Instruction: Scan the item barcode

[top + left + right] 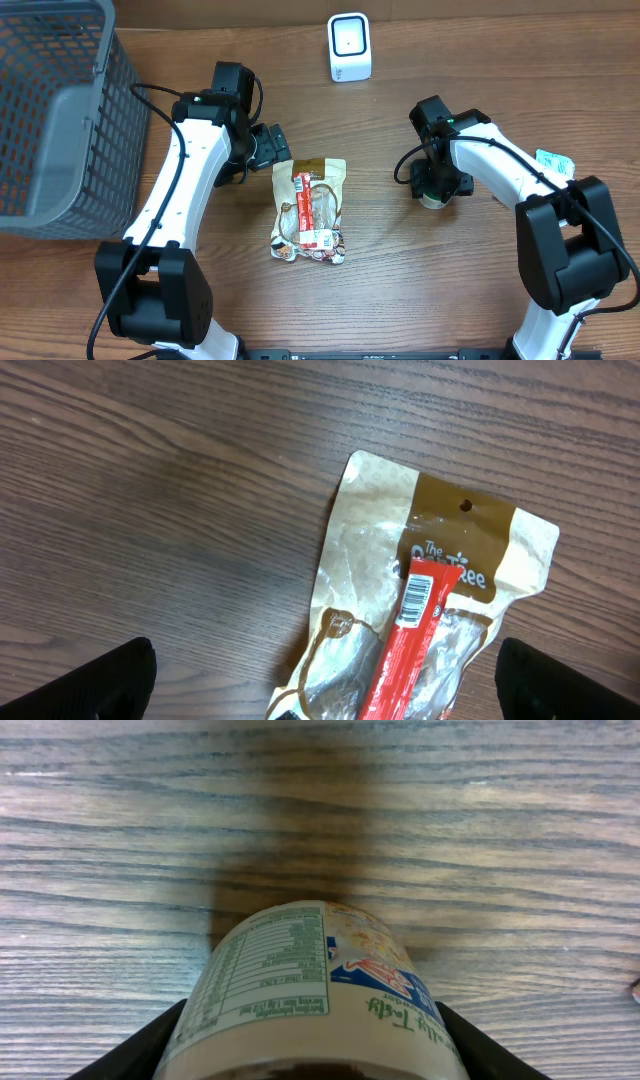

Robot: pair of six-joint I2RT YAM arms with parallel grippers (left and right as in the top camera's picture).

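Table (400,290): brown wood grain, under both my pincers.
Basket (60,105): grey mesh, well off to the outer left of my left pincer.
Pouch (330,215): a tan and clear snack bag lying flat on the table, just beside my left pincer on its inner side. In my left wrist view it lies between my two fingers and below them, hang-hole end farthest from me.
Left pincer (277,150): spread wide and holding nothing; its black fingers (95,685) show only at the bottom corners of the wrist view.
Right pincer (437,188): lowered over the tub, one black finger (130,1055) on each side and right up against it. I am already pinching it.
Scanner (349,47): small white box, standing farther from me than either pincer, roughly between the two.
Tub (310,990): the task's item, between my right fingers, nutrition label facing my wrist camera.
Red bar (415,630): narrow wrapper lying lengthwise on the pouch, barcode up.
Packet (553,160): small, teal and white, to the outer right of my right pincer.
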